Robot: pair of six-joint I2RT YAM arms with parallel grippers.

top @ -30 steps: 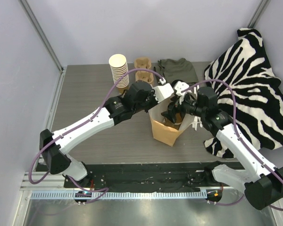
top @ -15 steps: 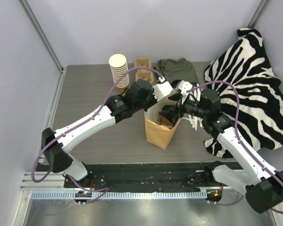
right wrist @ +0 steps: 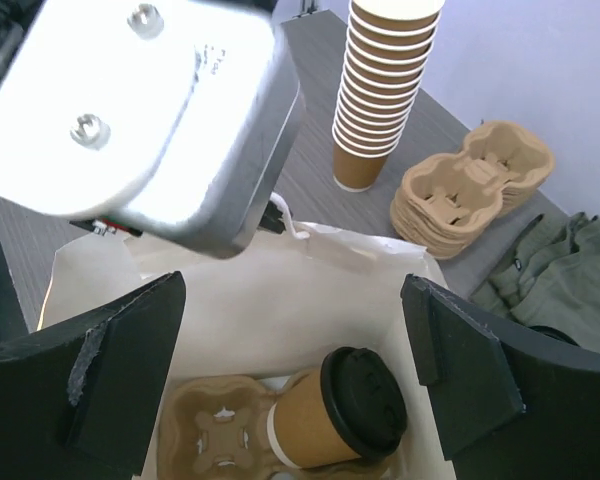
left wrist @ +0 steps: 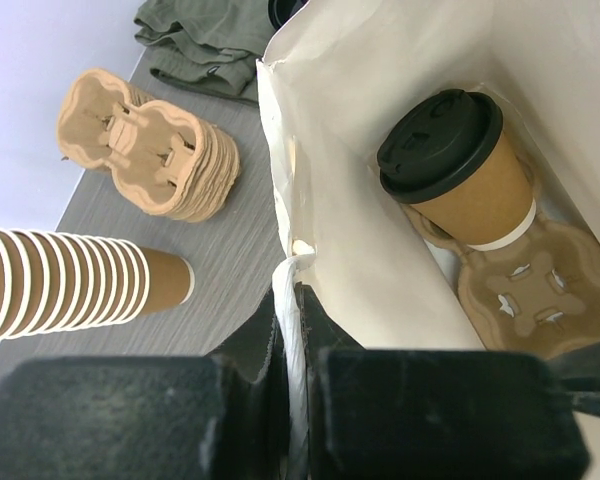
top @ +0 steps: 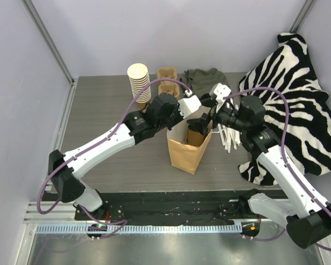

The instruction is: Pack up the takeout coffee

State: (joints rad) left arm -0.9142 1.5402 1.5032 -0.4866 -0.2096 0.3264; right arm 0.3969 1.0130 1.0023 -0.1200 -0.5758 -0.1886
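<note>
— Doing what?
— Seemingly finishing the drop-in: holding the right gripper (right wrist: 292,300) spread wide and empty, straight above the takeout coffee (right wrist: 345,415) lying on the carrier (right wrist: 215,435) inside the paper bag (left wrist: 320,200); pinching the bag's rim tight in the left gripper (left wrist: 292,310).
— Next?
— Probably lifting straight out, then unpinching.
— Hiding anything?
— Part of the carrier, under the cup.

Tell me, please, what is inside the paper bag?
A coffee cup with a black lid lies tipped over on a cardboard carrier at the bottom of the bag; the slot in view is empty. What lies under the carrier is covered.
</note>
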